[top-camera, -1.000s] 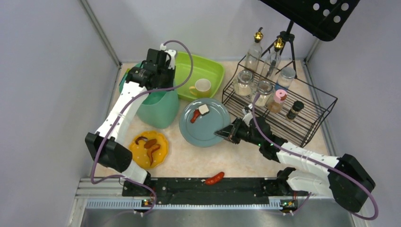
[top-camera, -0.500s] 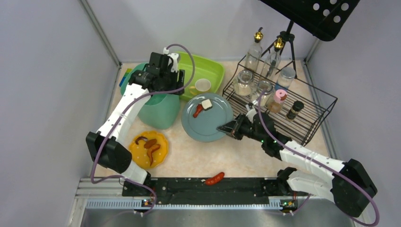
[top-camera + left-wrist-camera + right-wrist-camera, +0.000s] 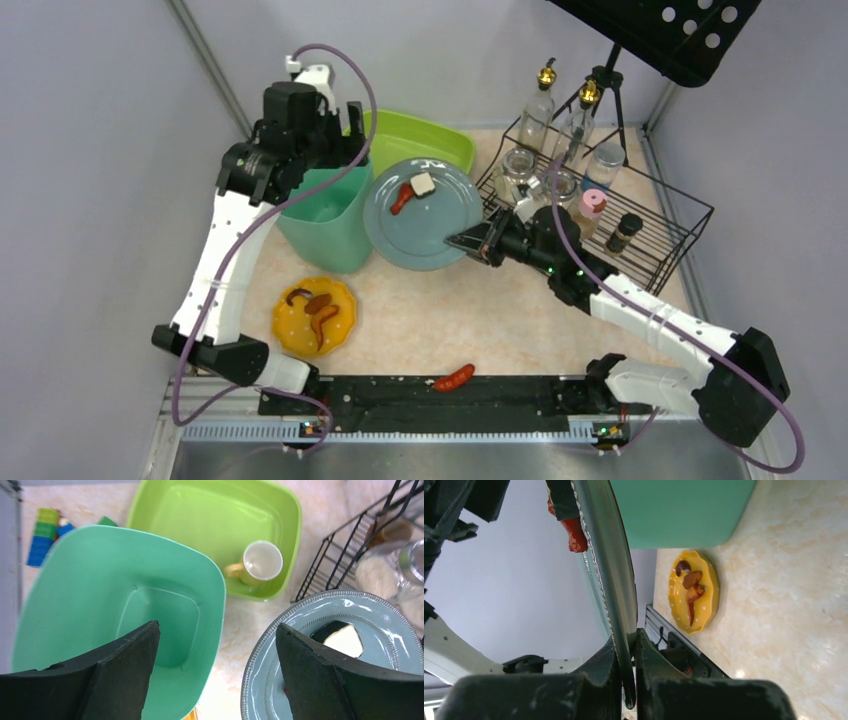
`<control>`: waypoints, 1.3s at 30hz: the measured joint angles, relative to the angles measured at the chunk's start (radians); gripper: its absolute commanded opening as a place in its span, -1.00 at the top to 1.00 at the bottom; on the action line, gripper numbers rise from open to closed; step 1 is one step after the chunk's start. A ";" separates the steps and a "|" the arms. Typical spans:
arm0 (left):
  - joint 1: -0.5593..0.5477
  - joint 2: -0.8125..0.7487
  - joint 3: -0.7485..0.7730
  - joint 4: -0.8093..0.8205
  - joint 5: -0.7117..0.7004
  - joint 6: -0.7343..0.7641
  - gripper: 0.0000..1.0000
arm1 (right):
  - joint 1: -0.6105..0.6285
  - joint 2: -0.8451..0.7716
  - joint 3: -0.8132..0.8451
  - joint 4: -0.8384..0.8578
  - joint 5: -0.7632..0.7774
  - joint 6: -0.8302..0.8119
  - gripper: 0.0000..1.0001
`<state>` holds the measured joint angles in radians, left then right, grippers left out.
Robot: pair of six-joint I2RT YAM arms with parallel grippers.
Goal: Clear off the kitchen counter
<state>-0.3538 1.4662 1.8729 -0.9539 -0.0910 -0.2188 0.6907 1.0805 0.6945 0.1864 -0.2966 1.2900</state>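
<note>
Plate (image 3: 420, 225) off the bench (image 3: 480, 320)
right gripper (image 3: 626, 650) clenched on the plate rim, bench below it; left gripper (image 3: 217, 627) wide open over the green bin (image 3: 100, 580).

The counter (image 3: 420, 320) looks like mottled beige stone, smooth with a faint sheen. The blue-grey plate (image 3: 410, 245) is glossy glazed ceramic with a beaded rim. The teal bin (image 3: 325, 225) and lime tub (image 3: 425, 140) are smooth plastic, the tub shinier. The rack (image 3: 660, 250) is thin black metal wire and holds clear glass jars (image 3: 517, 170).
</note>
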 measured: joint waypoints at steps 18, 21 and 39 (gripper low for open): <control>0.000 -0.246 -0.096 -0.122 -0.108 -0.091 -0.82 | -0.002 0.428 0.623 -0.189 -0.056 -0.043 1.00; 0.000 -0.288 -0.141 -0.125 -0.109 -0.094 -0.81 | -0.002 0.522 0.745 -0.227 -0.057 -0.068 1.00; 0.000 -0.479 -0.322 -0.125 -0.120 -0.128 -0.84 | 0.000 0.981 1.413 -0.579 -0.063 -0.375 1.00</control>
<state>-0.3538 0.9871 1.5509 -1.0786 -0.2111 -0.3470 0.6910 2.0617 2.1071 -0.3923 -0.3595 0.9154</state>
